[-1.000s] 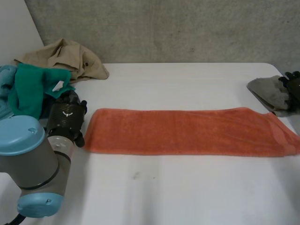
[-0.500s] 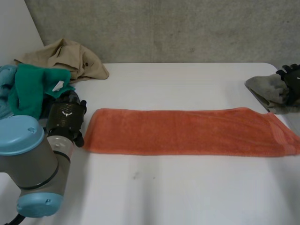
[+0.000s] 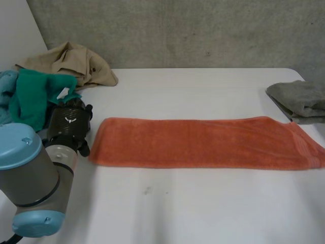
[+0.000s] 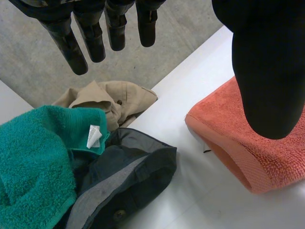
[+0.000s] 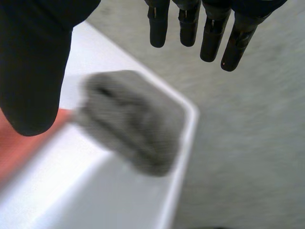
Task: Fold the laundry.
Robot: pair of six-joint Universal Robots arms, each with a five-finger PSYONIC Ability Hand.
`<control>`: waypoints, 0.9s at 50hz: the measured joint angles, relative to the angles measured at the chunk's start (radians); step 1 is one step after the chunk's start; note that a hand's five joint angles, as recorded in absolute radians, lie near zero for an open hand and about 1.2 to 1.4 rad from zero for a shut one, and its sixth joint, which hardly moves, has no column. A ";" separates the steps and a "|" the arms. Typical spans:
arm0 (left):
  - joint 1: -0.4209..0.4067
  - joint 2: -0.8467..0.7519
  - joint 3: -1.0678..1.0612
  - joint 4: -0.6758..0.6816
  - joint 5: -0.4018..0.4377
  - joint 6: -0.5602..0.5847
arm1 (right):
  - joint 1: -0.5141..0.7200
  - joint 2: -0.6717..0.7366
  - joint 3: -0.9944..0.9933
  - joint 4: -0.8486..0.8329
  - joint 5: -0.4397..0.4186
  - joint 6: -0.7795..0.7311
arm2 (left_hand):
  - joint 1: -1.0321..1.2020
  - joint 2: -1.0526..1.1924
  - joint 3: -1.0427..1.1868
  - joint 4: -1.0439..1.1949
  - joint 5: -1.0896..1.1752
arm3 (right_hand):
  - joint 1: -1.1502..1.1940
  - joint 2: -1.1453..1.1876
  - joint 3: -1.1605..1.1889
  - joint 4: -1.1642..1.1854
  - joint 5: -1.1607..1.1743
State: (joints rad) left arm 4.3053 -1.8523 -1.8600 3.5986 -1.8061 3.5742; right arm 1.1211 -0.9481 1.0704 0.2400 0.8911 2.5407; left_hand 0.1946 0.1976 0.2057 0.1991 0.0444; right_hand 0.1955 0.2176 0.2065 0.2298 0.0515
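**A:** where's the orange towel [image 3: 203, 142] at?

**B:** flat in a long strip on the table [image 3: 193, 208]. Its short edge is right beside the left hand [image 4: 269, 71]. Fingers straight, holding nothing. Bare table along both long edges.

**A:** right hand [image 5: 33, 67]?

**B:** spread loose, empty too, above the folded grey cloth [image 5: 133, 119] by the table corner.

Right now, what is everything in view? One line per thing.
orange towel: one, orange, flat across the table's middle
grey cloth: one, grey, folded at the table's far right corner
tan garment: one, tan, crumpled at far left
teal towel: one, teal, heaped at left
dark garment: one, dark grey, beside the teal towel
table: one, white
left arm: one, grey with light-blue caps, near left
left robot hand: one, black, open, at the orange towel's left end
right robot hand: one, black, open, facing the grey cloth
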 measured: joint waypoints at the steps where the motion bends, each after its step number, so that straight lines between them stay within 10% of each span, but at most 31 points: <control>1: 0.000 0.001 -0.001 0.000 0.000 0.000 | -0.001 -0.005 0.012 0.037 -0.013 -0.008 | 0.000 0.000 0.000 0.000 0.000 | 0.000 0.000 0.000 0.000 0.000; 10: 0.000 0.008 -0.006 0.000 0.001 0.000 | 0.000 -0.015 0.191 0.229 -0.109 -0.173 | 0.000 0.000 0.000 0.000 0.000 | 0.152 0.183 0.203 0.177 0.169; 45: -0.001 0.008 -0.012 0.001 0.001 0.000 | -0.039 -0.016 0.469 -0.162 -0.019 -0.271 | 0.000 0.000 0.000 0.000 0.000 | 0.237 0.276 0.294 0.270 0.253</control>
State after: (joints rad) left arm 4.3042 -1.8439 -1.8715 3.5995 -1.8055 3.5742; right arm 1.0817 -0.9639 1.5390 0.0778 0.8725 2.2692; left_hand 0.1946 0.1976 0.2057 0.1991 0.0444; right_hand 0.4326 0.4935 0.5007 0.4998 0.3046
